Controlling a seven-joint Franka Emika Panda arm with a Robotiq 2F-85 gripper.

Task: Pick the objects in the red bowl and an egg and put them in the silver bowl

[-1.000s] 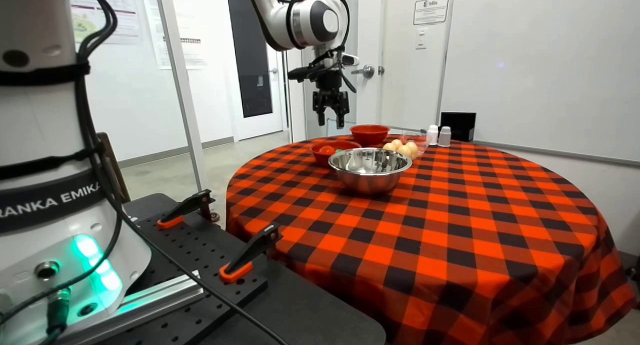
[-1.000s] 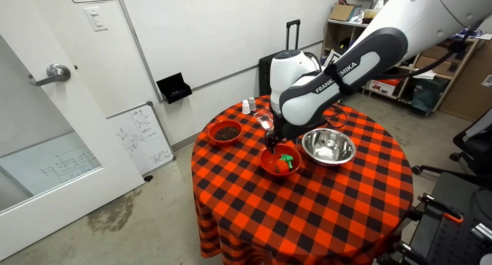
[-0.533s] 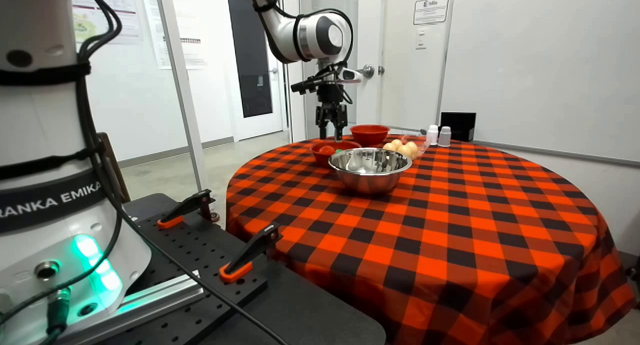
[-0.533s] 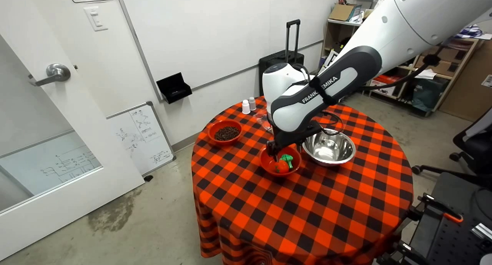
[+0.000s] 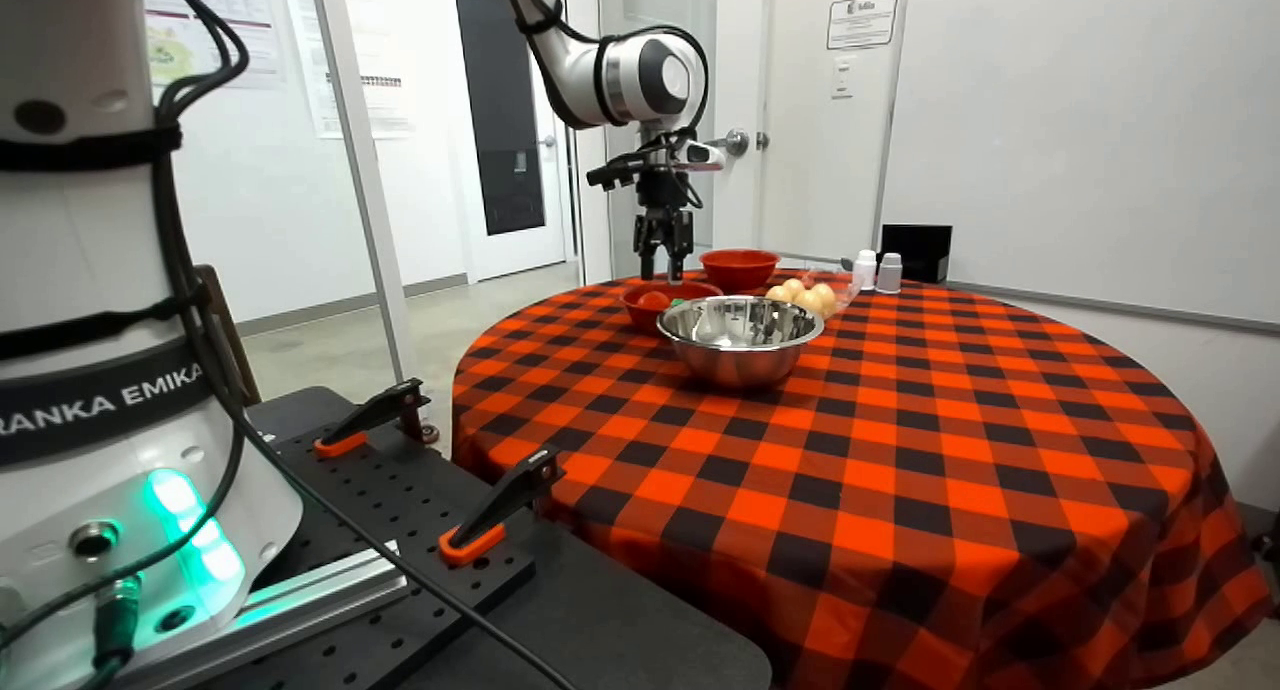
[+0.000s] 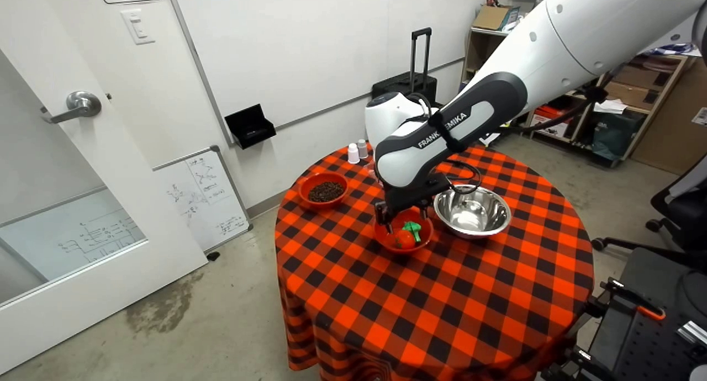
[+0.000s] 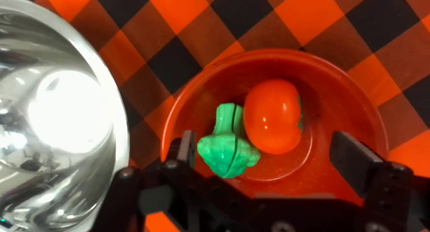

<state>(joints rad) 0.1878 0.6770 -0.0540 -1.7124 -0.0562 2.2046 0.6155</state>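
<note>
A tomato (image 7: pixel 272 117) and broccoli (image 7: pixel 226 153) lie side by side inside the red bowl (image 7: pixel 342 101). Over the red bowl the claw (image 7: pixel 263 138) gapes wide, holding nothing. The silver bowl (image 5: pixel 740 360) sits just beside the red bowl. Eggs (image 5: pixel 808 298) near the red bowl show in an exterior view; in an exterior view the arm (image 6: pixel 530 61) blocks them, but brown bits (image 6: pixel 326 192) show in a similar bowl (image 6: pixel 315 179), apart from the red bowl.

Wrist view: silver bowl (image 7: pixel 121 134) is being cut off at nine o'clock; gripper (image 7: pixel 265 149) is masking red bowl (image 7: pixel 331 104) at six o'clock. In exterior view, silver bowl is hiding undersides of eggs (image 5: pixel 808 298) and most of broccoli (image 7: pixel 221 151). In exterior view, arm (image 6: pixel 530 61) is hiding eggs; brown bits (image 6: pixel 326 192) at ten o'clock from red bowl are looking too small to identify.
</note>
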